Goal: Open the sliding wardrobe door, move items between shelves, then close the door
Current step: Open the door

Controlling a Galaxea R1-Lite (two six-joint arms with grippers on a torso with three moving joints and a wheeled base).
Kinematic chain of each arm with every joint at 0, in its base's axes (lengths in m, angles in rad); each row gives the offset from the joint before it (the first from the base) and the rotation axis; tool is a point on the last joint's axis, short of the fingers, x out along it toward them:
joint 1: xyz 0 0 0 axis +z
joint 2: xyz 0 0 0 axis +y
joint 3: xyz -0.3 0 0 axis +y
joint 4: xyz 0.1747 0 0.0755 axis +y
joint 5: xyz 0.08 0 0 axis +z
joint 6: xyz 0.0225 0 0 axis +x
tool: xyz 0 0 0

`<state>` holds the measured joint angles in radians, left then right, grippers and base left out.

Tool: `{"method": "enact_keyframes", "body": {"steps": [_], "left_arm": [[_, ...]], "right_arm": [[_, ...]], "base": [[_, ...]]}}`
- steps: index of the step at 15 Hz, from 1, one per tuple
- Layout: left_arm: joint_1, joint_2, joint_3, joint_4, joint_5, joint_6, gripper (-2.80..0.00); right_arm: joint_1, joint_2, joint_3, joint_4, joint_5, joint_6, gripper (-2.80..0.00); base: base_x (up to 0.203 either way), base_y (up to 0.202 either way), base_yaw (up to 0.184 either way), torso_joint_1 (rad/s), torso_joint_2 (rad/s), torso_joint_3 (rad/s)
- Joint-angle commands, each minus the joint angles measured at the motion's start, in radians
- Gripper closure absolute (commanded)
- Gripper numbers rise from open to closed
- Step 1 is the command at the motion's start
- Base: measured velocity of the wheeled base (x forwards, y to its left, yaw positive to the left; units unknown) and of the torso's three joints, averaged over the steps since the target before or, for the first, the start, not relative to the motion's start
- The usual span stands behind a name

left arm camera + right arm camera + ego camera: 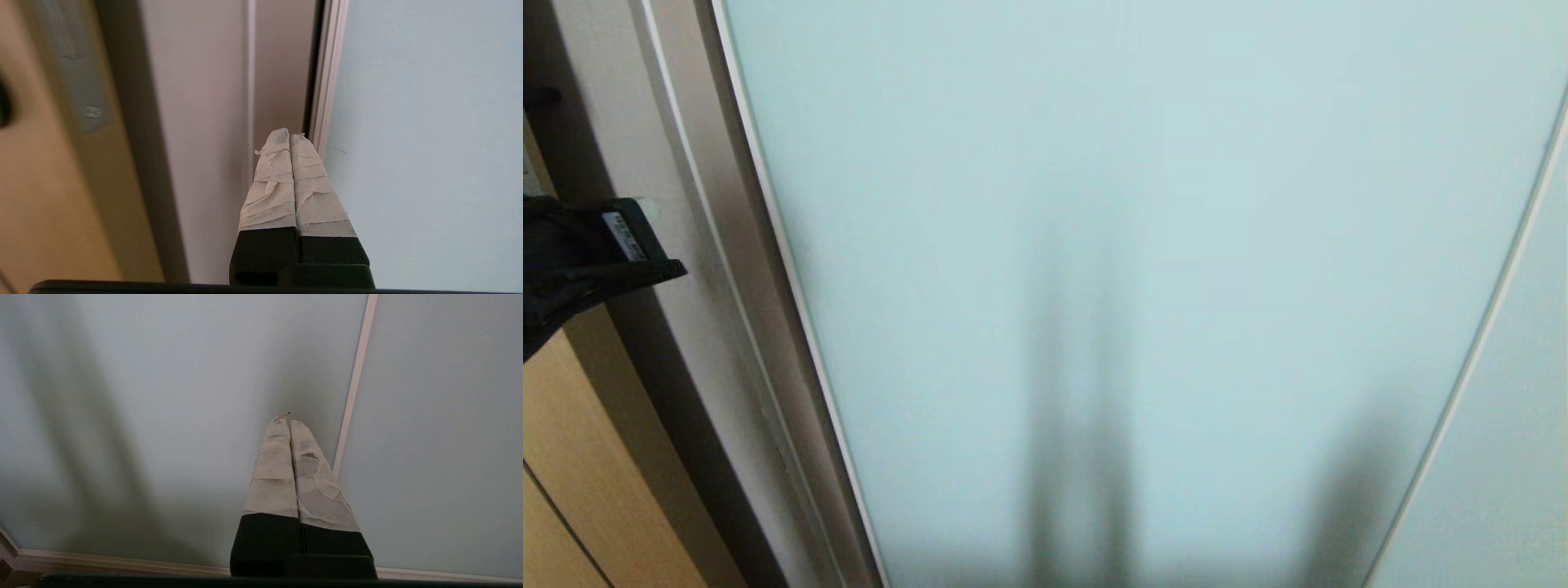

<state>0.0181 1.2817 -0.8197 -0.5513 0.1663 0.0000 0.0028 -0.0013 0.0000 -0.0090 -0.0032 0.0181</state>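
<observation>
The sliding wardrobe door (1143, 245), frosted pale blue-green glass in a thin silver frame, filled the head view and stood shut; no shelves or cushion showed behind it. The left gripper (290, 136), its taped fingers (269, 192) pressed together and empty, pointed at the door's silver edge (327, 81), just beside the beige side panel (196, 122); contact could not be told. The right gripper (288, 421), jaws likewise pressed together on nothing, hung before the glass near a frame strip (355, 384). The step in hand looked like opening the door; next, the left fingertips would likely need to catch that edge and push sideways.
</observation>
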Motion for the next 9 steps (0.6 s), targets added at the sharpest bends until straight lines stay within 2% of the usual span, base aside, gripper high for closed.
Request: {"method": "enact_keyframes", "body": {"steps": [1, 6, 9], "left_arm": [[0.001, 0.071, -0.011, -0.048, -0.007, 0.001, 0.00], [0.001, 0.149, -0.087, -0.079, 0.011, 0.010, 0.00], [0.000, 0.169, -0.088, -0.082, 0.013, 0.009, 0.00]], "right_arm": [[0.000, 0.000, 0.000, 0.000, 0.000, 0.000, 0.00], [0.000, 0.000, 0.000, 0.000, 0.000, 0.000, 0.00], [0.000, 0.000, 0.000, 0.000, 0.000, 0.000, 0.00]], "base": [[0.000, 0.000, 0.000, 0.000, 0.00, 0.000], [0.000, 0.000, 0.000, 0.000, 0.00, 0.000], [0.000, 0.000, 0.000, 0.000, 0.00, 0.000]]}}
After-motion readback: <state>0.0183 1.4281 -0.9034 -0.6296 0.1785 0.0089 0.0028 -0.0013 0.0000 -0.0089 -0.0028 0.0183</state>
